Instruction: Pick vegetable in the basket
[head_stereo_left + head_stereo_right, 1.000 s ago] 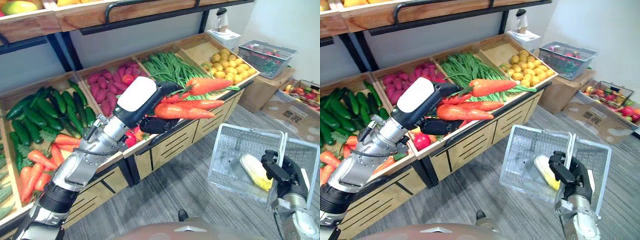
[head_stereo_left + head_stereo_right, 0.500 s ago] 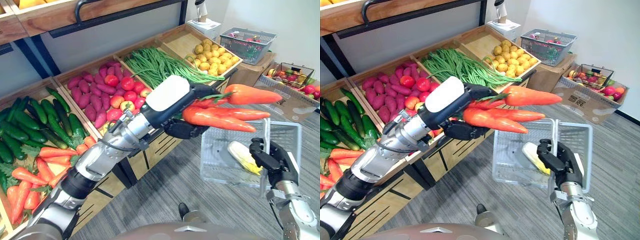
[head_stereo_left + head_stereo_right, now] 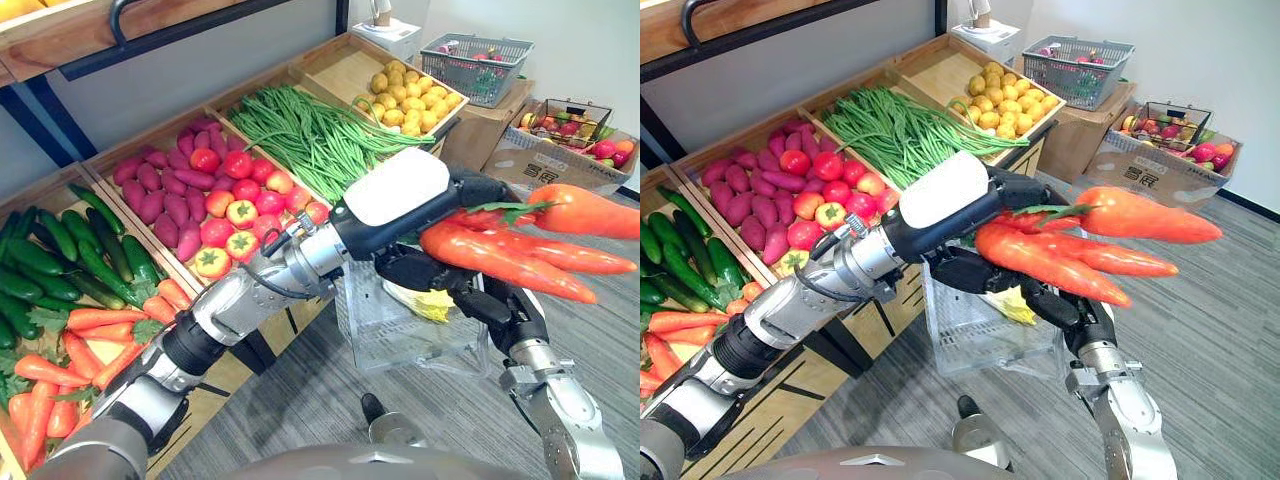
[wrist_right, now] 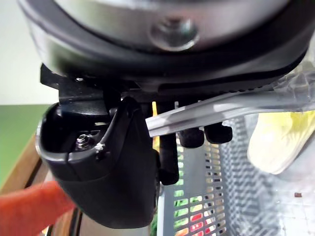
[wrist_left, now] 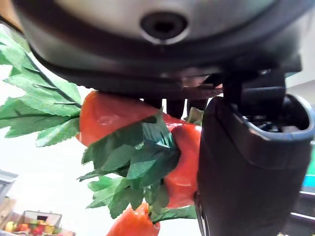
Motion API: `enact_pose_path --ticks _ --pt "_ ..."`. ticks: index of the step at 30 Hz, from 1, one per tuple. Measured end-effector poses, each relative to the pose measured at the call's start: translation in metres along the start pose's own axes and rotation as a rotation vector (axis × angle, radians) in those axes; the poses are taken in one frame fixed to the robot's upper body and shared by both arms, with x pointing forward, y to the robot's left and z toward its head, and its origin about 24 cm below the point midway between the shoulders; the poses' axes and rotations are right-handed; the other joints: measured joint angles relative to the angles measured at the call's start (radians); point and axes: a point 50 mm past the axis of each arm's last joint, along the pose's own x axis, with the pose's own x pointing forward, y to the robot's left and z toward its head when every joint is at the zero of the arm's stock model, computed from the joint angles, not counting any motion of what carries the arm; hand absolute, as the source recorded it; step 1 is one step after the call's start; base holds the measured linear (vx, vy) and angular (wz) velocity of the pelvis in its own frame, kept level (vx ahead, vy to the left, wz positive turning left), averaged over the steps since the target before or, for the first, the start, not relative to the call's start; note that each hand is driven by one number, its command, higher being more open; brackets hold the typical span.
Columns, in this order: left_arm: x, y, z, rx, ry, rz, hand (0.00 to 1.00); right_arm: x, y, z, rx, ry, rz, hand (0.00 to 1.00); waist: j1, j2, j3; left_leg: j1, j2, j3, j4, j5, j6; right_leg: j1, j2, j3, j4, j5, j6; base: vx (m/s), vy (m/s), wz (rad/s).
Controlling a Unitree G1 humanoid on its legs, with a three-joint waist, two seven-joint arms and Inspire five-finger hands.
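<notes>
My left hand (image 3: 420,265) is shut on a bunch of three orange carrots (image 3: 520,255) with green leaves, holding them level in the air. Their tips point right. Just below and behind them hangs a clear plastic basket (image 3: 375,330), with a white and yellow Chinese cabbage (image 3: 420,300) inside. My right hand (image 3: 497,305) is shut on the basket's handle (image 4: 221,105). The left wrist view shows the carrots (image 5: 108,115) and their leaves pressed against my palm. In the right wrist view the Chinese cabbage (image 4: 275,137) lies in the basket past my fingers.
A wooden stall runs along the left with crates of cucumbers (image 3: 70,250), loose carrots (image 3: 80,340), sweet potatoes and tomatoes (image 3: 200,190), green beans (image 3: 310,135) and potatoes (image 3: 410,90). A grey basket (image 3: 475,65) on cardboard boxes and fruit boxes (image 3: 575,140) stand at the back right.
The camera has turned right. My left hand has carried the carrots rightward, over the basket. My right hand still holds the basket, which now sits under the carrots.
</notes>
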Motion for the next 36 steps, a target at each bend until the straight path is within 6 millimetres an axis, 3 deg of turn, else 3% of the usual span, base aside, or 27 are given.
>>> enact_pose_path --ticks 9,19,23,36 --pt "0.005 -0.004 0.005 -0.026 -0.024 0.008 0.00 0.000 -0.005 0.009 -0.043 -0.023 0.001 0.00 -0.011 0.005 0.001 -0.003 0.008 0.011 0.036 -0.026 0.004 0.001 -0.003 0.014 0.000 0.003 0.005 -0.02 0.030 -0.05" --pt "0.007 -0.005 0.007 -0.034 -0.033 0.015 0.00 -0.010 -0.063 0.060 -0.287 -0.077 -0.108 0.00 -0.022 0.019 0.004 -0.018 0.023 0.006 0.067 -0.046 0.005 -0.002 -0.002 0.013 0.000 0.003 0.006 0.00 0.024 0.00" --pt "0.007 -0.005 0.007 -0.035 -0.033 0.013 0.00 -0.012 -0.063 0.072 -0.324 -0.103 -0.083 0.00 -0.024 0.018 0.005 -0.019 0.023 0.006 0.068 -0.045 0.005 -0.005 -0.002 0.013 0.002 0.003 0.006 0.00 0.008 0.00" --pt "0.006 -0.002 0.006 -0.065 -0.033 0.025 0.00 -0.017 -0.065 0.070 -0.350 -0.064 -0.039 0.00 -0.023 0.013 0.008 -0.020 0.023 0.005 0.068 -0.045 0.005 -0.005 -0.002 0.011 0.003 0.003 0.006 0.00 0.010 0.00"
